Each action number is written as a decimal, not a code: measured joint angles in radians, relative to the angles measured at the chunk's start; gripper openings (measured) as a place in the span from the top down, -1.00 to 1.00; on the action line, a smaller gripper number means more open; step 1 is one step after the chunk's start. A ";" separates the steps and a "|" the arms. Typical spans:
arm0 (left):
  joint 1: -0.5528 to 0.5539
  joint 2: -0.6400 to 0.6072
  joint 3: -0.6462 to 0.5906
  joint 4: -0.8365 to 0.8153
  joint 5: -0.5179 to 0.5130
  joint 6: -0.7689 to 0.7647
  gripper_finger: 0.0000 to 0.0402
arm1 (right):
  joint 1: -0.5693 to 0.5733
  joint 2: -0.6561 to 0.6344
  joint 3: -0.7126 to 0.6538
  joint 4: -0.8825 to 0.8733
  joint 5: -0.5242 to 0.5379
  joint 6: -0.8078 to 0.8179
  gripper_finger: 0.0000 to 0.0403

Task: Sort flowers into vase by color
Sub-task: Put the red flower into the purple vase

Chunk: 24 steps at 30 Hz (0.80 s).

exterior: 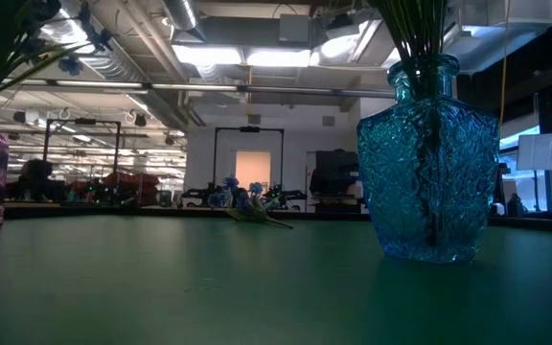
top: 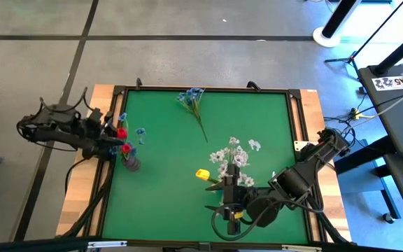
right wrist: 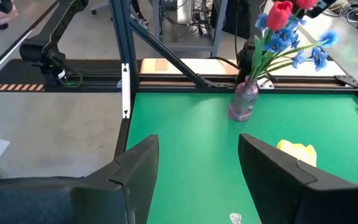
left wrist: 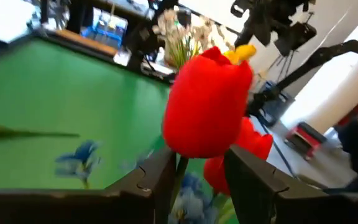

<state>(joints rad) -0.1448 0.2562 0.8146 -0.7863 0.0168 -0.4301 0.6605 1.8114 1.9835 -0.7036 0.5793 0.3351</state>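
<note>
Left gripper (left wrist: 196, 180) parted around a red tulip bud (left wrist: 207, 102), stalk loose between its fingers.
Light, floppy flower; pinch the thin stalk below the bud. Right gripper (right wrist: 197, 171) open, empty, yellow bud (right wrist: 297, 152) just beside.

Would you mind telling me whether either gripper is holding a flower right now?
Neither. The left gripper stands open around the red tulip's stem; the right gripper is open and empty.

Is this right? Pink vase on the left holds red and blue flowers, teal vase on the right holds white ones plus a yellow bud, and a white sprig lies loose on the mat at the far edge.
One thing is off: the loose sprig at the far edge is blue, not white, as the high view shows. The pink vase with red and blue flowers and the teal vase with white ones and the yellow bud are as you say.
</note>
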 joint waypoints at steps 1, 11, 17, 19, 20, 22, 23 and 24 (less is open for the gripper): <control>0.000 0.000 0.000 -0.012 0.011 -0.014 0.35 | 0.000 0.000 0.000 -0.004 0.000 0.000 -0.10; 0.000 0.000 0.004 -0.219 -0.007 -0.195 0.41 | 0.000 0.000 0.000 -0.004 -0.005 0.001 -0.10; 0.000 0.000 0.077 -0.314 0.007 -0.273 0.28 | 0.000 0.000 0.000 -0.003 -0.005 0.001 -0.10; 0.000 0.000 0.109 -0.391 0.005 -0.334 0.24 | 0.000 0.000 0.000 -0.003 -0.005 0.001 -0.10; 0.000 0.000 0.123 -0.427 0.004 -0.363 0.23 | 0.000 0.000 0.000 -0.003 -0.005 0.001 -0.10; 0.000 0.000 0.143 -0.480 0.003 -0.415 0.22 | 0.000 0.000 0.000 -0.002 -0.005 0.001 -0.10; 0.000 0.000 0.152 -0.495 0.003 -0.433 0.22 | 0.000 0.000 0.000 -0.001 -0.005 0.001 -0.10; 0.000 0.000 0.157 -0.502 0.003 -0.445 0.23 | 0.000 0.000 0.000 0.000 -0.005 0.001 -0.10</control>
<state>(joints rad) -0.1448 0.2562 0.9721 -1.2880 0.0200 -0.8749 0.6609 1.8114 1.9835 -0.7041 0.5744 0.3364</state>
